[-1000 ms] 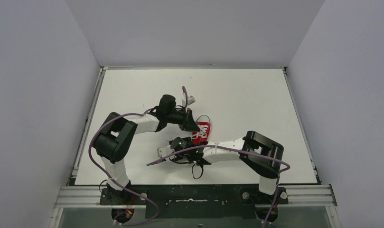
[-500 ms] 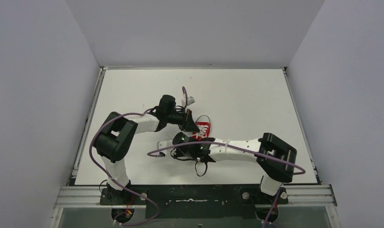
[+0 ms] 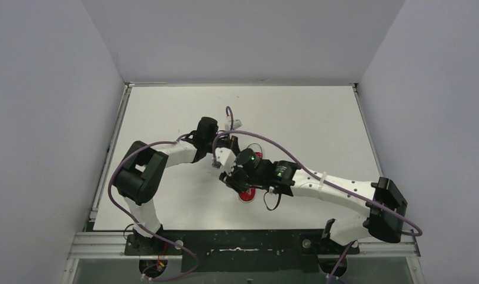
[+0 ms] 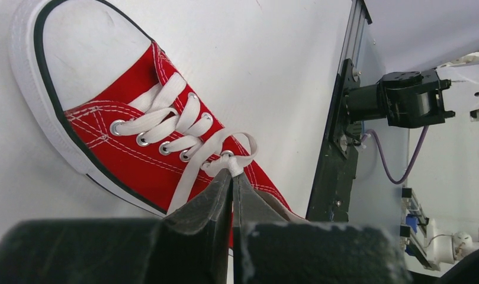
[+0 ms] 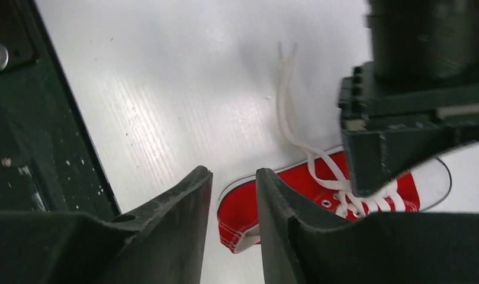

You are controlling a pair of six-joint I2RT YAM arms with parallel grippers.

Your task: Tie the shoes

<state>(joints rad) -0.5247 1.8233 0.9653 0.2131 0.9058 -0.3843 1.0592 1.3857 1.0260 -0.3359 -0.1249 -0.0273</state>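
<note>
A flat white bench top (image 3: 320, 118) sits boxed in by 3 plain pale grey walls (image 3: 243, 35). A silver aluminium rail (image 3: 95, 244) and a black mounting plate (image 3: 284, 244) run along its near edge. The light is soft and even.

Red canvas sneaker (image 4: 127, 155), cloth laces (image 4: 183, 113), rubber toe cap (image 4: 89, 53), matt table (image 4: 266, 65).
</note>
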